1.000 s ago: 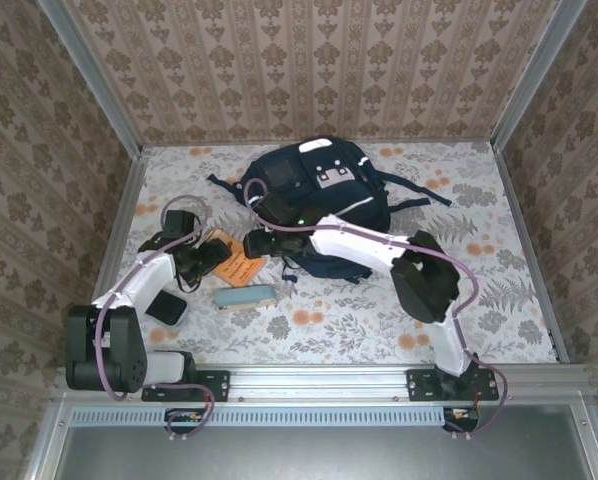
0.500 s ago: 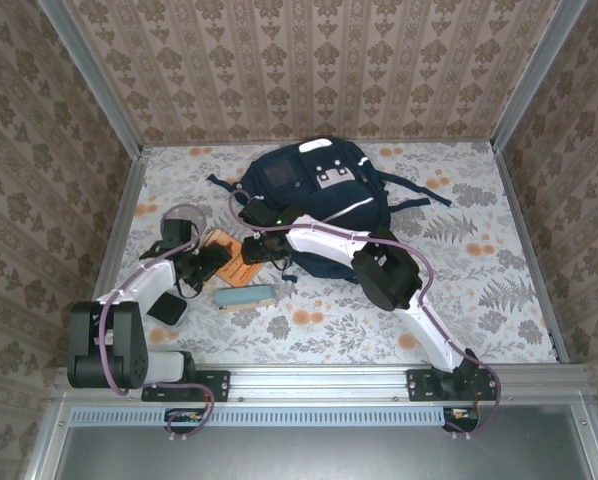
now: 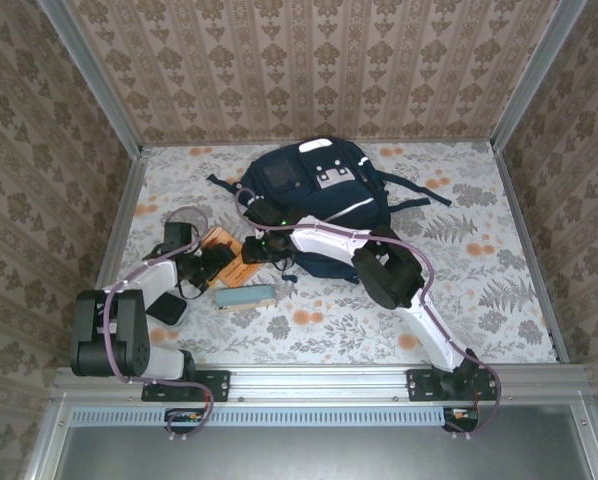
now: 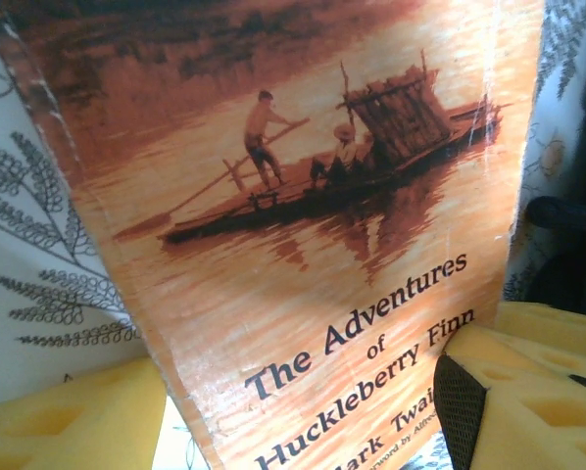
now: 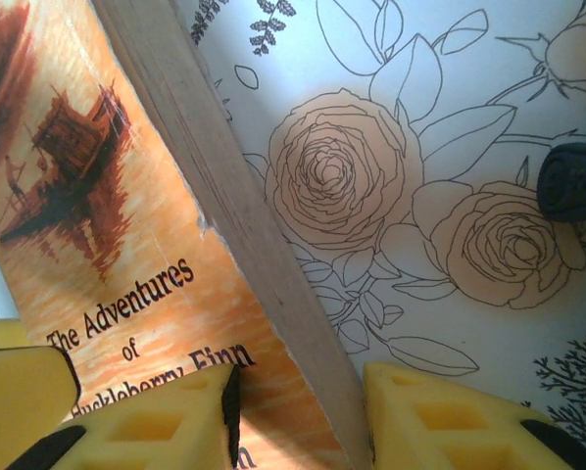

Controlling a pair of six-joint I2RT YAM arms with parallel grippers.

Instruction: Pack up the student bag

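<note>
The student bag, a navy backpack, lies at the back middle of the table. In front of its left side an orange paperback book, "The Adventures of Huckleberry Finn", is tilted off the cloth. My left gripper straddles the book's left edge, one yellow finger over the cover and one beyond the edge. My right gripper reaches in from the bag side. It pinches the book's long page edge with one finger on the cover and one behind the pages.
A teal oblong case lies just in front of the book. A black flat object rests by the left arm. A dark strap end lies on the floral cloth near the right gripper.
The right gripper has lowered at the book and narrowed its jaws onto the page edge. The left gripper has stayed at the book.
</note>
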